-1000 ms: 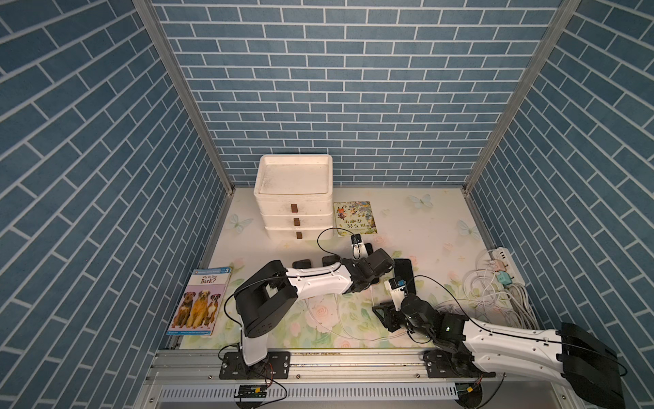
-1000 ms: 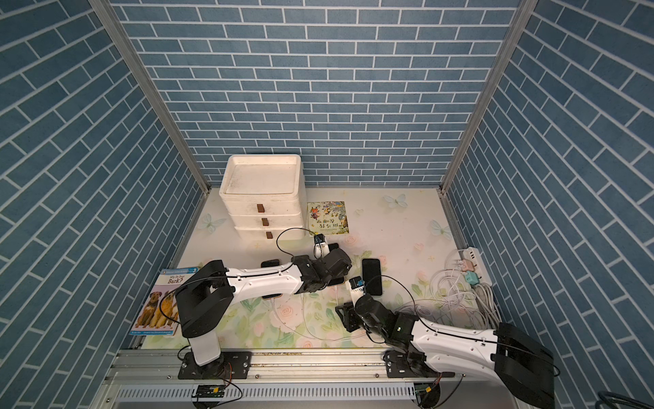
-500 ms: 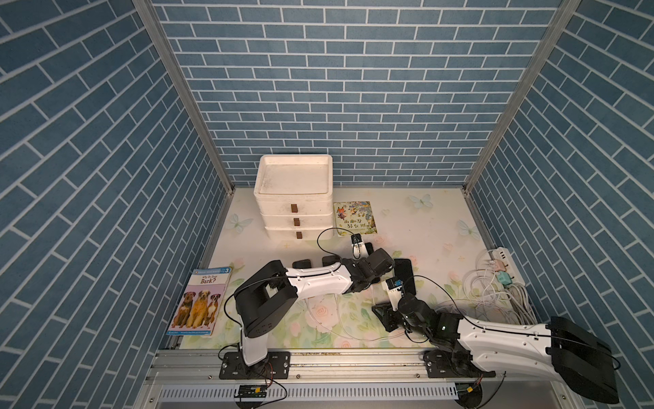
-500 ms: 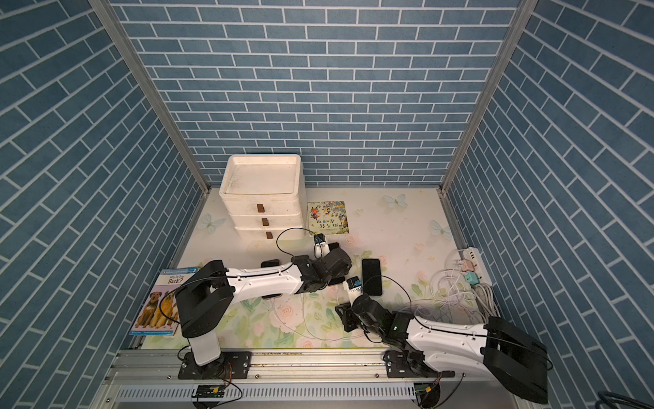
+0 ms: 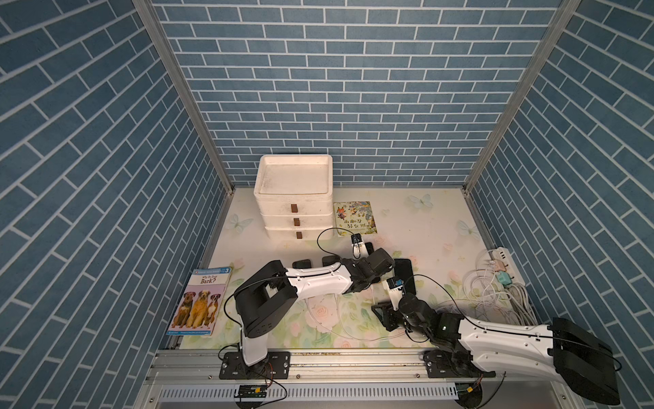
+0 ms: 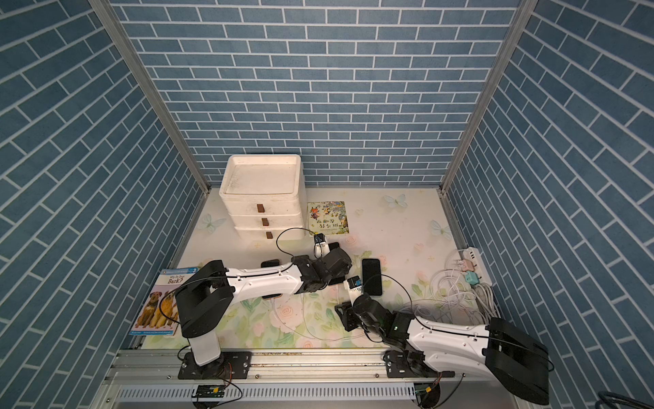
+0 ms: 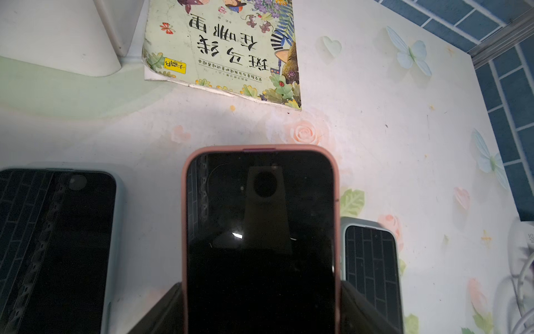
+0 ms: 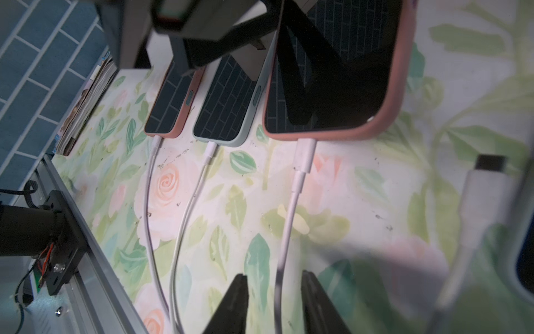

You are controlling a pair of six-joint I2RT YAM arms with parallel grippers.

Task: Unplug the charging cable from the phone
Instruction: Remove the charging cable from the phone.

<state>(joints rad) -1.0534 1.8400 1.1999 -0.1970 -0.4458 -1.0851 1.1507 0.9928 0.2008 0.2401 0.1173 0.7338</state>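
- Enclosure of blue brick walls point(image 5: 354, 106). The work surface is a floral mat point(image 5: 428, 226), with a white drawer unit point(image 5: 293, 198) at the back.
- The pink-cased phone point(image 7: 260, 231) lies flat on the mat, screen up. The left gripper point(image 7: 261, 284) clamps it across its width, one finger against each long edge.
- The white charging cable point(image 8: 291, 208) is seated in the phone's bottom edge by its plug point(image 8: 304, 153).
- The right gripper point(image 8: 274, 276) has its jaws apart and straddles the cable well back from the plug. There is a gap on either side and nothing is pinched.
- Judgement: the step in hand is getting a grip for the pull.
  - Slide forward along the cord and close on the stiff plug body, not the thin cord, which would likely slip or strain.
  - Pull straight out along the phone's long axis, low to the mat, with no levering upward.
- The left grip should hold firm so the phone does not slide with the pull.
- Just beside are a mint-cased phone point(image 8: 228, 112) and a second pink phone point(image 8: 170, 101), each with its own cable. A loose connector point(image 8: 488, 173) lies on the other side. Check that the jaws are on the right cord.
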